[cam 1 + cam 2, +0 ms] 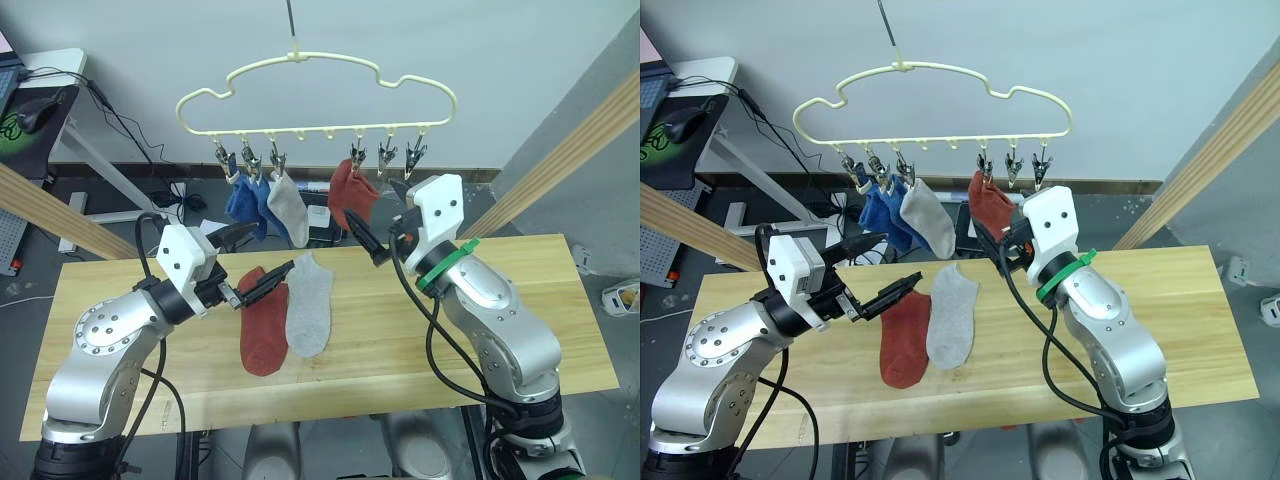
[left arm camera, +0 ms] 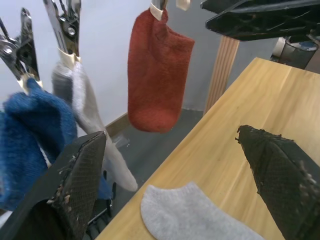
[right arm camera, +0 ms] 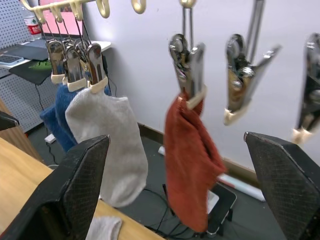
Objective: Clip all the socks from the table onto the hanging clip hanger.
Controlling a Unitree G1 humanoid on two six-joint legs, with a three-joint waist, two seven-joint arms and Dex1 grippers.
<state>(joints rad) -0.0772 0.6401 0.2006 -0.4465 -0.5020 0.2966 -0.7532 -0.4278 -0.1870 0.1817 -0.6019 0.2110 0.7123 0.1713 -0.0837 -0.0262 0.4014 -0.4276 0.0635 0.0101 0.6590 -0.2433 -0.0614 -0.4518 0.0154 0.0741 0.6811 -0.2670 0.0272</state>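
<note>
Four socks hang clipped on the clip hanger [image 1: 316, 95], two blue, one grey, one rust-red, while below it two lie on the table [image 1: 520, 330] between both empty, spread-fingered grippers.

Two slanted wooden poles [image 1: 575, 150] flank the scene. At far left stands a desk [image 1: 45, 75] bearing a black mouse [image 1: 35, 112]; cables [image 1: 125, 125] trail down to the floor.

Two empty clips [image 1: 400, 155] at clip hanger's [image 1: 318, 97] right end hang clear. Rust sock [image 1: 263, 320] & grey sock [image 1: 309, 303] lie mid-tabletop [image 1: 560, 330], left gripper well above them. Slanted wooden poles [image 1: 560, 155] flank both tabletop ends.
</note>
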